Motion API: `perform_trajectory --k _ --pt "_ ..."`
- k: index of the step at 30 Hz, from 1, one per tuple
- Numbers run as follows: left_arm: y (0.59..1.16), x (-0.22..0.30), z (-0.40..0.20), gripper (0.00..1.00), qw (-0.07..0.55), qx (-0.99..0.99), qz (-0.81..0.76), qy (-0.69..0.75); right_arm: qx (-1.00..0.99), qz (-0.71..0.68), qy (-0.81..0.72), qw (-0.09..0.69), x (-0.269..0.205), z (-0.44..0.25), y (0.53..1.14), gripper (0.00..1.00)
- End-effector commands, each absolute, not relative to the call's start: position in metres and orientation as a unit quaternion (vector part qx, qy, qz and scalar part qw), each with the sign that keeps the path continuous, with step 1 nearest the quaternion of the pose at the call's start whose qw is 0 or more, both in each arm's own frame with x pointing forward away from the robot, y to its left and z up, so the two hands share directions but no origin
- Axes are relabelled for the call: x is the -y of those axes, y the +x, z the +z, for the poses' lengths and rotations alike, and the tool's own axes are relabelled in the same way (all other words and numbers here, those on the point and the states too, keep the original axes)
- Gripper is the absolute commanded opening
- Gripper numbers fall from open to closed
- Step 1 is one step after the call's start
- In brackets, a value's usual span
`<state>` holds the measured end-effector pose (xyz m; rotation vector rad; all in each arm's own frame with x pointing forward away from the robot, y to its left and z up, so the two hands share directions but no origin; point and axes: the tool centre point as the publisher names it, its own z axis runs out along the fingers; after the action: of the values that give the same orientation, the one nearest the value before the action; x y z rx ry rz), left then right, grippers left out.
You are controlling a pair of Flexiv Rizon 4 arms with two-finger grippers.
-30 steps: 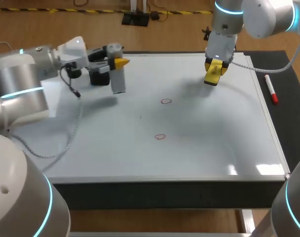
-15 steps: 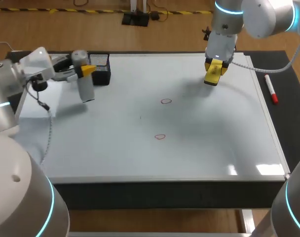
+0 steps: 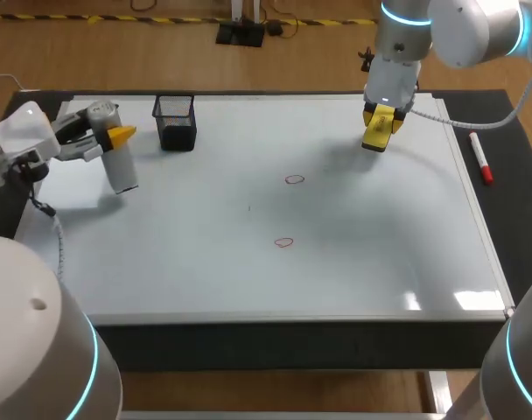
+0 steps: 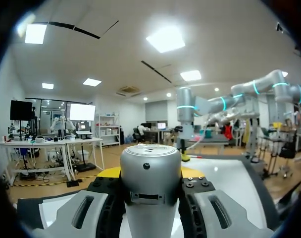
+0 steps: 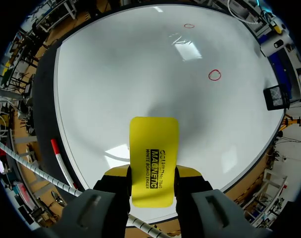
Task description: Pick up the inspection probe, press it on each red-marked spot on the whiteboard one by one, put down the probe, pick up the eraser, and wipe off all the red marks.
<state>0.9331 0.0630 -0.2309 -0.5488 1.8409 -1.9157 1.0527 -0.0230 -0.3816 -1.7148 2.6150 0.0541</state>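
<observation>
Left gripper pinched the inspection probe, right gripper clamped the eraser — lowered too soon, it could wipe red marks unpressed.

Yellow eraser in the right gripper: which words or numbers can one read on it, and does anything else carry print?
"MAGNETIC": large black print on the flat yellow eraser, clamped in the right gripper.
"WHITE BOARD ERASER": smaller line beside it, same eraser.
Third line on the eraser: too small to read.
Grey metal cylinder probe: nothing readable.
Red marker pen: none readable.
</observation>
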Motion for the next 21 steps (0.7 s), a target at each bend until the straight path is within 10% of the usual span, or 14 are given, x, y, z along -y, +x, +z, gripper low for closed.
perform_trajectory --k 1,21 --pt "0.932 -0.065 -0.229 0.00 0.213 -0.663 -0.690 -0.197 -0.836 0.016 -0.549 0.006 0.024 -0.380 1.053 0.00" --pt "0.932 -0.065 -0.229 0.00 0.213 -0.663 -0.690 -0.197 -0.790 0.027 -0.613 0.019 -0.066 -0.371 0.999 0.00"
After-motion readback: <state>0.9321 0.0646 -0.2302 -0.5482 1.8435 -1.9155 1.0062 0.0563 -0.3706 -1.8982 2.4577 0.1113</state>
